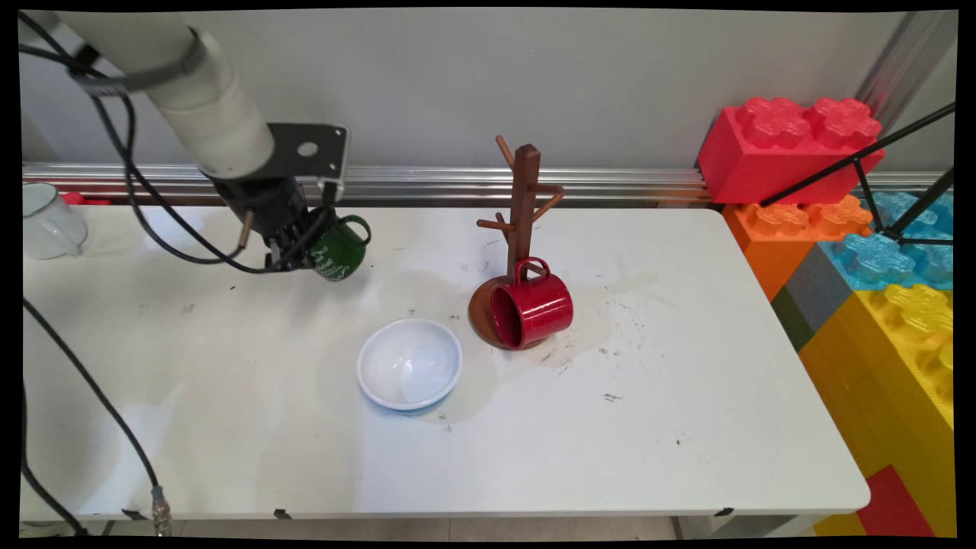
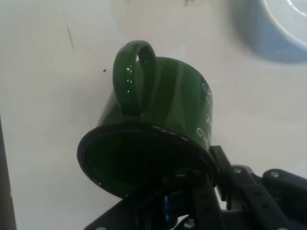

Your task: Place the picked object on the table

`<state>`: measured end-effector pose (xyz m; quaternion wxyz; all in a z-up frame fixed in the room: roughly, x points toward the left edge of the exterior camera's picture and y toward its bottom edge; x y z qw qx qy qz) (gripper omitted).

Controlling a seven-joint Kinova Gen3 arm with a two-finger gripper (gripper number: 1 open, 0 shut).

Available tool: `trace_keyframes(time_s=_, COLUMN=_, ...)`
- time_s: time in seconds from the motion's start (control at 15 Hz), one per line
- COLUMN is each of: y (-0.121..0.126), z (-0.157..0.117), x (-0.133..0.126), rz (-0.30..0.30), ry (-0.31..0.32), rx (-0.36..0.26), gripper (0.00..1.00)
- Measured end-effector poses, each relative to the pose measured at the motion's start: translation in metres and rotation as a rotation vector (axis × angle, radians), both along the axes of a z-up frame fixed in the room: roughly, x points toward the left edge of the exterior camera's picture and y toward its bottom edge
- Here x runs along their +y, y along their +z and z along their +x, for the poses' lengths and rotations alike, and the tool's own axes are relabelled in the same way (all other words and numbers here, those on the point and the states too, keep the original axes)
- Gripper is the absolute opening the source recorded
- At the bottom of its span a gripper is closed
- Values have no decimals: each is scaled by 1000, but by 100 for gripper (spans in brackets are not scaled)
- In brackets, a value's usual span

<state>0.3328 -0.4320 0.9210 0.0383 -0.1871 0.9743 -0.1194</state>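
Note:
My gripper (image 1: 301,248) is shut on the rim of a dark green mug (image 1: 339,248) with white lettering, held tilted above the table's back left part. In the hand view the green mug (image 2: 158,120) fills the middle, its handle up and its mouth toward the camera, with one finger inside the rim. To the right stands a brown wooden mug tree (image 1: 522,221); a red mug (image 1: 531,309) hangs by its handle from a low branch of the tree. A white bowl (image 1: 409,364) sits upright on the table in front of the held mug.
A clear glass mug (image 1: 47,221) stands at the table's far left edge. Big coloured toy bricks (image 1: 839,229) are stacked beyond the table's right end. A metal rail runs along the wall behind. Black cables hang from the arm on the left.

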Motion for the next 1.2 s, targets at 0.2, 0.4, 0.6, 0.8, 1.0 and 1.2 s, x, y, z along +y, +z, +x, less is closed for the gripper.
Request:
trace_keyframes(time_s=0.2, y=-20, z=-10, x=-10, rz=3, ry=4, rx=-42, gripper=0)
trace_keyframes(time_s=0.4, y=-35, z=-16, x=-18, rz=7, ry=6, rx=-70, gripper=0)
trace_keyframes(time_s=0.6, y=-48, z=-22, x=-26, rz=12, ry=5, rx=-91, gripper=0)
trace_keyframes(time_s=0.8, y=-59, z=-27, x=-32, rz=17, ry=1, rx=-111, gripper=0)
trace_keyframes(time_s=1.0, y=-68, z=-31, x=-36, rz=25, ry=3, rx=-120, gripper=0)
trace_keyframes(time_s=1.2, y=-77, z=-36, x=-38, rz=34, ry=7, rx=-125, gripper=0)
